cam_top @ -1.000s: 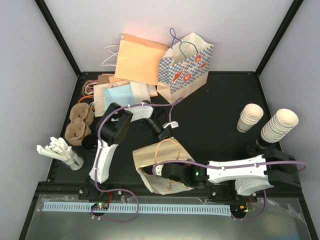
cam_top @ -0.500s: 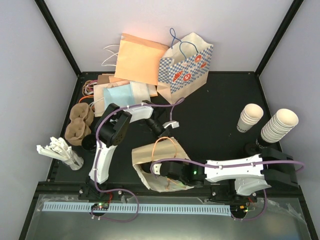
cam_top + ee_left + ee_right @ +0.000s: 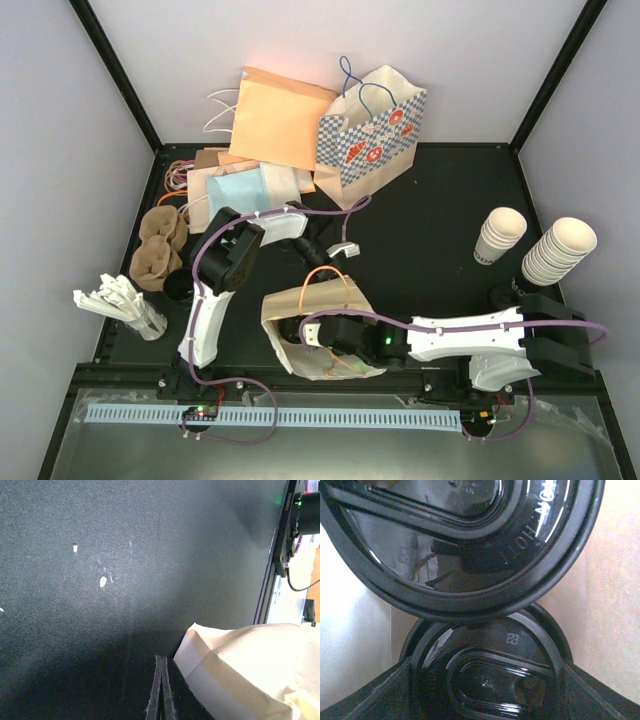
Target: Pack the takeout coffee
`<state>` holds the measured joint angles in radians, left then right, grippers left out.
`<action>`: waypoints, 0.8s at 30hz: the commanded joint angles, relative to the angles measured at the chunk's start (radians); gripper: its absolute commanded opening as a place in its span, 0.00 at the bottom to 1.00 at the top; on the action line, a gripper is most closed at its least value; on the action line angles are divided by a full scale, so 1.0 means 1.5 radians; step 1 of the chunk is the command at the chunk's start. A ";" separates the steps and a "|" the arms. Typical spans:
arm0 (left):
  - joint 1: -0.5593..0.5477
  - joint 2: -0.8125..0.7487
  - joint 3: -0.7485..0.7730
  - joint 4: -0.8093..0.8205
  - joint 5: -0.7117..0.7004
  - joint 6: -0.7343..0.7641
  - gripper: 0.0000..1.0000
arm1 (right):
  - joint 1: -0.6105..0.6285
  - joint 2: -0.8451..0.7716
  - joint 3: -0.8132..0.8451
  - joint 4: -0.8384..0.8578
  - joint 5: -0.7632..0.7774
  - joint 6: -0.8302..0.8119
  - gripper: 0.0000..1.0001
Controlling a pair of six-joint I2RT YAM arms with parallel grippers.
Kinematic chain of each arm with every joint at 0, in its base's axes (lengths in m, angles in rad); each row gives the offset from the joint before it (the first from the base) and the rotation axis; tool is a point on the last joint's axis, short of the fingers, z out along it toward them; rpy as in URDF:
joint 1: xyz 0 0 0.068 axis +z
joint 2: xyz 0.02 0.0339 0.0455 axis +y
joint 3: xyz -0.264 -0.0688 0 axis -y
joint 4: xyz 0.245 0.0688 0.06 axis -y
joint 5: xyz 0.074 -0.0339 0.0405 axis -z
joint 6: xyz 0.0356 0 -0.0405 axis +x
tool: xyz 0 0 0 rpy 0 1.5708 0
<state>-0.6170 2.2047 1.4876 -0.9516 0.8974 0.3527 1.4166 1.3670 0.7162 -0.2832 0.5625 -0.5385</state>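
A brown paper bag [image 3: 318, 322] stands on the black table, its mouth facing up. My right gripper [image 3: 328, 346] reaches into it. In the right wrist view my right gripper [image 3: 487, 666] holds the takeout coffee [image 3: 492, 680] by its black lid, a finger on each side. A second black lidded cup [image 3: 460, 540] fills the view just beyond it, inside the bag. My left gripper [image 3: 322, 258] hovers shut and empty just behind the bag's handle. In the left wrist view my left gripper [image 3: 161, 690] sits low over the table beside a folded corner of the bag [image 3: 240, 665].
Two stacks of lidless cream cups [image 3: 558, 250] [image 3: 499, 236] stand at the right, with black lids [image 3: 503, 296] beside them. A checkered bag [image 3: 372, 135], an orange bag [image 3: 282, 118] and flat bags [image 3: 238, 186] lie at the back. Brown carriers [image 3: 160, 245] and white stirrers [image 3: 118, 300] sit at the left.
My right arm has pushed further left into the brown bag, which has shifted a little left. My left gripper has stayed still.
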 commanded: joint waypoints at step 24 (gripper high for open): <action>-0.103 -0.061 -0.025 -0.137 0.162 0.021 0.02 | -0.063 0.061 -0.042 -0.055 -0.076 0.021 0.60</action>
<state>-0.6407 2.1971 1.4765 -0.9276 0.8928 0.3866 1.3941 1.3716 0.7200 -0.2539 0.4877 -0.5217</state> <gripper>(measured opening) 0.019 0.722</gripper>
